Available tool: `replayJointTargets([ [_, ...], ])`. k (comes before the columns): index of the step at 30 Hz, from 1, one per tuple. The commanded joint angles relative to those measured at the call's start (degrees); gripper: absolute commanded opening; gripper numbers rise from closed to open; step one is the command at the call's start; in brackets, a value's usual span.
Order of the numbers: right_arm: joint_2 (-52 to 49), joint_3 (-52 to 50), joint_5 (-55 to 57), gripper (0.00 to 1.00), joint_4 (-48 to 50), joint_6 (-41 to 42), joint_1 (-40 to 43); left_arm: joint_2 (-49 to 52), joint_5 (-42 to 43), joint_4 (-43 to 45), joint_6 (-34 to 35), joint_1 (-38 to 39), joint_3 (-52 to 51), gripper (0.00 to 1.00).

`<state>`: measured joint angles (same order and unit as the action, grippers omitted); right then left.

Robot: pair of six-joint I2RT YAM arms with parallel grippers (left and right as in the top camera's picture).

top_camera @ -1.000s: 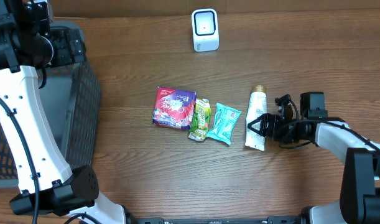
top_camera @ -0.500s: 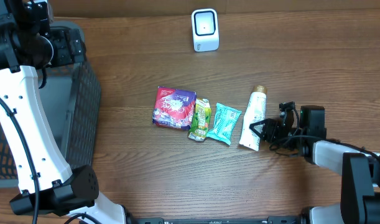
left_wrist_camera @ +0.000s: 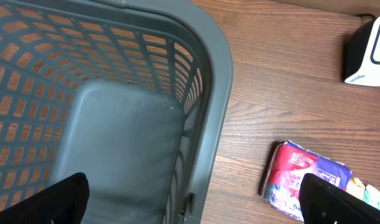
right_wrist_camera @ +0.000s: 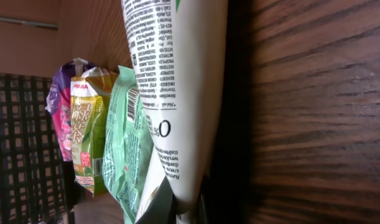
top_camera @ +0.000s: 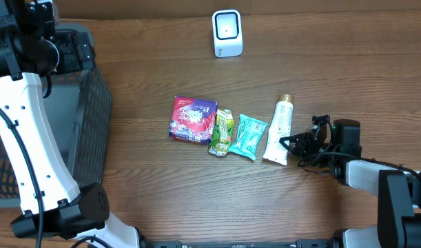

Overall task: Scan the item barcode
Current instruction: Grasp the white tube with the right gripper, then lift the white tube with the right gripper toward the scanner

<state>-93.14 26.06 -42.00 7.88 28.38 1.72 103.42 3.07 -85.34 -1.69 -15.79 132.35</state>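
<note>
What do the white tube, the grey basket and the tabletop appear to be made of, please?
The white tube: probably soft plastic, smooth with a slight sheen; printed text, flattened end.
The grey basket: likely moulded plastic, matte; one-piece lattice walls.
The tabletop: wood or wood-look laminate; brown grain lines.

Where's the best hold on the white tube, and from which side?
Take the white tube by its flat crimped tail, approaching low from the right gripper side. It lies flat on the table, cap pointing away, and the tail is its thinnest part. The gripper is shut on it there.
</note>
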Motion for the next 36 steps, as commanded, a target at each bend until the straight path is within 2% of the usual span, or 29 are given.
replayJointTargets([
  [1, 0.72, 4.17, 5.92, 0.04, -8.39, -1.95, -0.07, -0.35, 0.85, 0.11, -0.90, 0.04, 0.13, 0.99],
  [6, 3.08, 17.88, 10.95, 0.04, -29.86, -9.64, -0.72, -0.35, 0.85, 0.11, -0.90, 0.04, 0.13, 1.00],
  [9, 3.15, 29.03, 20.48, 0.04, -44.59, -13.97, -2.91, -0.35, 0.85, 0.11, -0.90, 0.04, 0.13, 1.00],
  [13, 3.15, 40.83, 30.97, 0.04, -56.04, -16.98, -7.08, -0.35, 0.85, 0.11, -0.90, 0.07, 0.13, 0.99],
  [18, 3.15, 51.63, 38.80, 0.04, -61.27, -18.62, -12.46, -0.35, 0.85, 0.11, -0.90, 0.04, 0.13, 1.00],
  [21, 3.15, 54.31, 43.04, 0.04, -61.55, -19.52, -15.02, -0.35, 0.85, 0.11, -0.90, 0.04, 0.13, 0.99],
  [29, 0.79, 54.31, 56.57, 0.04, -63.82, -19.47, -22.05, -0.35, 0.85, 0.11, -0.90, 0.04, 0.13, 1.00],
  [36, -9.88, 53.40, 67.71, 0.04, -66.82, -18.62, -26.58, -0.35, 0.85, 0.11, -0.90, 0.04, 0.13, 1.00],
])
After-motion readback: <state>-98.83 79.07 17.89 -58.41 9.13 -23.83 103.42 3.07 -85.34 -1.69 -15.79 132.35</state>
